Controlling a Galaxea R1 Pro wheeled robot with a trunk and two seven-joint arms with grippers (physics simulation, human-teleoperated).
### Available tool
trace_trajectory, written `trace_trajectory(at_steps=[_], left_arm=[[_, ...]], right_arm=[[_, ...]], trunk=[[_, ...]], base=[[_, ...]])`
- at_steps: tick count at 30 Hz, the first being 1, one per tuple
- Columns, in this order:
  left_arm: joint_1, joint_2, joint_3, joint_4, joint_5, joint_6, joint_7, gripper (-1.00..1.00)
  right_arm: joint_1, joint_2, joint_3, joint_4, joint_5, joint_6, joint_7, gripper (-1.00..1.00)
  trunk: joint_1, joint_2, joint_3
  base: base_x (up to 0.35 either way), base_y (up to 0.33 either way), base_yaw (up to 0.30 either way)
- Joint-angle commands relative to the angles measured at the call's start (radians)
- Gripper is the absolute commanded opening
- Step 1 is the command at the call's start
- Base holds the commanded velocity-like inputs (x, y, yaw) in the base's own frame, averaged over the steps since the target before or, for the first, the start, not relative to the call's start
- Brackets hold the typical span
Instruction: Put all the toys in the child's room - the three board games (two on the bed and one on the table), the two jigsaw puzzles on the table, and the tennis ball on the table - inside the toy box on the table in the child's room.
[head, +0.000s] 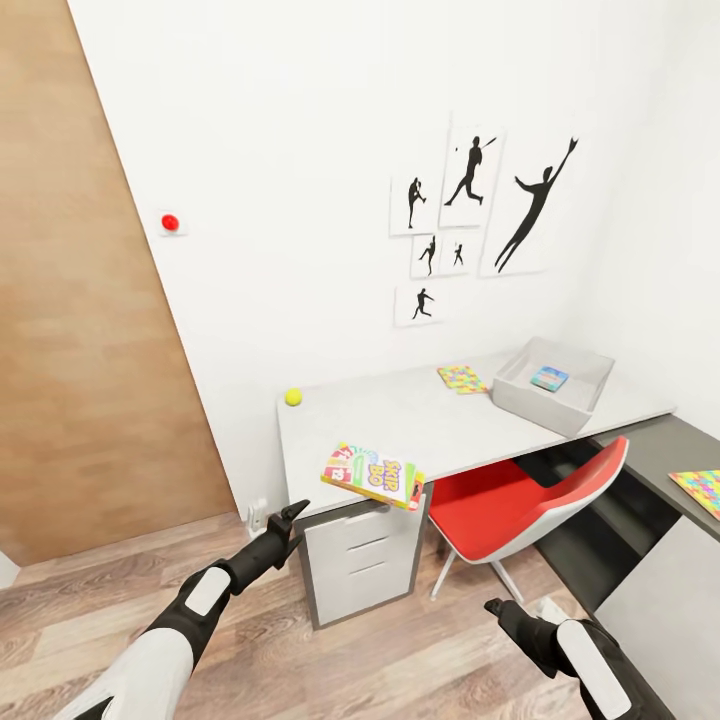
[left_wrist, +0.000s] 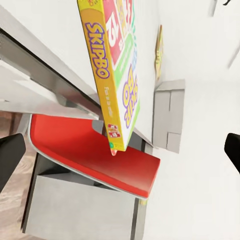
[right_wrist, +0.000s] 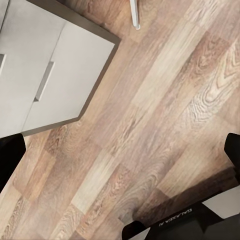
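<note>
A yellow-green-red board game (head: 374, 475) (left_wrist: 117, 65) lies at the front edge of the table (head: 420, 420), hanging partly over the drawers. My left gripper (head: 292, 517) is open, below and to the left of it, not touching. The tennis ball (head: 293, 397) sits at the table's back left corner. One jigsaw puzzle (head: 462, 378) lies next to the toy box (head: 575, 408) (left_wrist: 167, 115), which holds a pale blue board game (head: 549, 379). A second jigsaw puzzle (head: 700, 488) rests on the dark-grey section. My right gripper (head: 497, 608) is open, low over the floor.
A red chair (head: 530, 500) (left_wrist: 90, 155) is tucked under the table, right of the white drawers (head: 365, 560) (right_wrist: 45, 65). A wooden panel (head: 70, 300) lines the wall at left. Wood floor (right_wrist: 150, 125) lies in front of the table.
</note>
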Motion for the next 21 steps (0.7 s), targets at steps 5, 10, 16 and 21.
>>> trace_trajectory(at_steps=[5, 10, 16, 21], left_arm=[[-0.001, -0.001, 0.004, -0.001, 0.005, 0.008, 0.000, 1.00], [0.000, -0.001, 0.004, -0.001, 0.005, 0.009, 0.000, 1.00], [-0.001, 0.000, 0.004, 0.001, 0.005, 0.011, 0.000, 1.00], [-0.001, 0.000, 0.004, 0.001, 0.005, 0.013, 0.000, 1.00]], right_arm=[[0.000, -0.001, -0.001, -0.002, -0.011, 0.003, -0.009, 1.00], [0.000, -0.001, -0.001, -0.002, -0.011, 0.003, -0.009, 1.00], [0.000, -0.002, 0.000, -0.002, -0.011, 0.003, -0.009, 1.00], [0.000, -0.002, -0.001, -0.002, -0.011, 0.003, -0.009, 1.00]], trunk=[[0.020, -0.037, -0.018], [0.039, -0.072, -0.033], [0.062, -0.114, -0.052], [0.081, -0.149, -0.068]], base=[[0.000, 0.000, 0.000], [0.000, 0.000, 0.000], [0.000, 0.000, 0.000], [0.000, 0.000, 0.000]])
